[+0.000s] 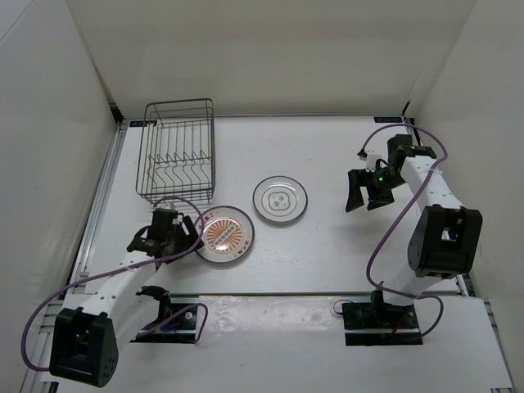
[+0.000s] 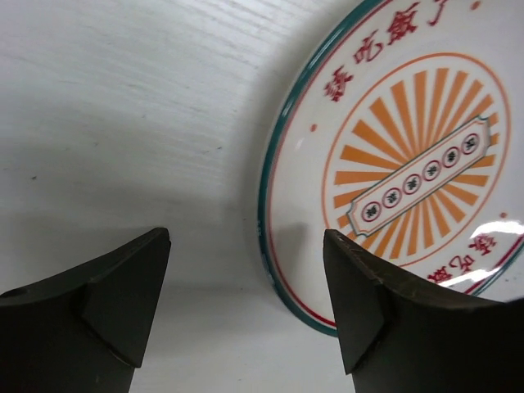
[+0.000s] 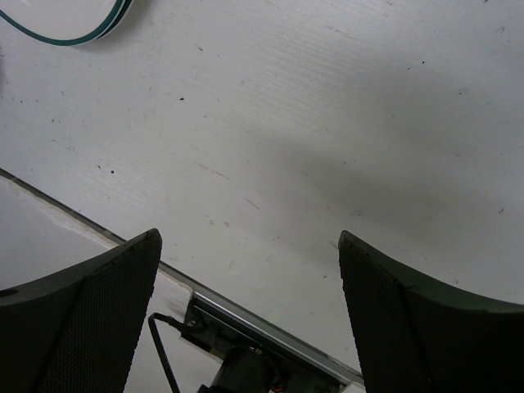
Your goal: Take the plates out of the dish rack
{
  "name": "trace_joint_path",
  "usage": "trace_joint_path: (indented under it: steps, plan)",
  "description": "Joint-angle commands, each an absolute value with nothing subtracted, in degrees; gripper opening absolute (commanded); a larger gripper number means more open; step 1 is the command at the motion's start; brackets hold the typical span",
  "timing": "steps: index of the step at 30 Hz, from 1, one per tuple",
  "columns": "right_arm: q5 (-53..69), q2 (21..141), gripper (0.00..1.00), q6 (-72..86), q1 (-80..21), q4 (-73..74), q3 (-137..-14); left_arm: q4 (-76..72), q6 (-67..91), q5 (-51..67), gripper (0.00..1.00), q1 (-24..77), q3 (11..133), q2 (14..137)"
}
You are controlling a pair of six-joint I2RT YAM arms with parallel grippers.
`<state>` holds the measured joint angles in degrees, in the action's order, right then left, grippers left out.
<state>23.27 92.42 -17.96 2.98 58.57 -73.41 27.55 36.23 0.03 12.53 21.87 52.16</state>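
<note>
Now the left gripper [image 2: 246, 237] stood released, jaws spread, holding nothing, just left of the orange-patterned plate [image 1: 224, 236]; that plate lay flat on the counter [image 1: 327, 262], nearer than the dish rack [image 1: 177, 151]; a white plate [image 1: 280, 199] lay just right of it; the right gripper [image 3: 249, 237], likewise released, hung over the counter's right side.

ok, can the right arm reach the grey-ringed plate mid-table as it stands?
Probably yes. The grey-ringed plate lies flat on the bare table, to the left of the right gripper, whose fingers stand open and empty. Nothing sits between them; the orange-patterned plate lies farther left.
</note>
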Motion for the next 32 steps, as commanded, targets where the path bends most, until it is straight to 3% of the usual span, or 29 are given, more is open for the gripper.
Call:
trace_joint_path:
  steps: [1,10,21,27,32]
  plan:
    - [23.9,92.6,0.90,-17.4,3.2,58.6,-75.3,34.3,33.8,-4.1,0.87,12.1,24.2,51.4]
    - [20.7,92.1,0.90,-12.2,2.8,56.4,-77.9,36.6,27.1,-9.3,1.00,12.4,33.8,48.7]
    - [10.6,89.7,0.90,-7.3,2.9,53.9,-76.6,35.2,12.3,-8.4,1.00,10.2,51.5,53.6]
    - [9.0,86.4,0.90,-6.1,3.0,54.2,-73.6,28.5,7.1,-6.2,1.00,10.2,53.1,53.5]
    - [5.2,86.2,0.90,-6.5,2.9,54.2,-75.2,24.5,7.6,-6.4,1.00,10.2,47.6,50.9]
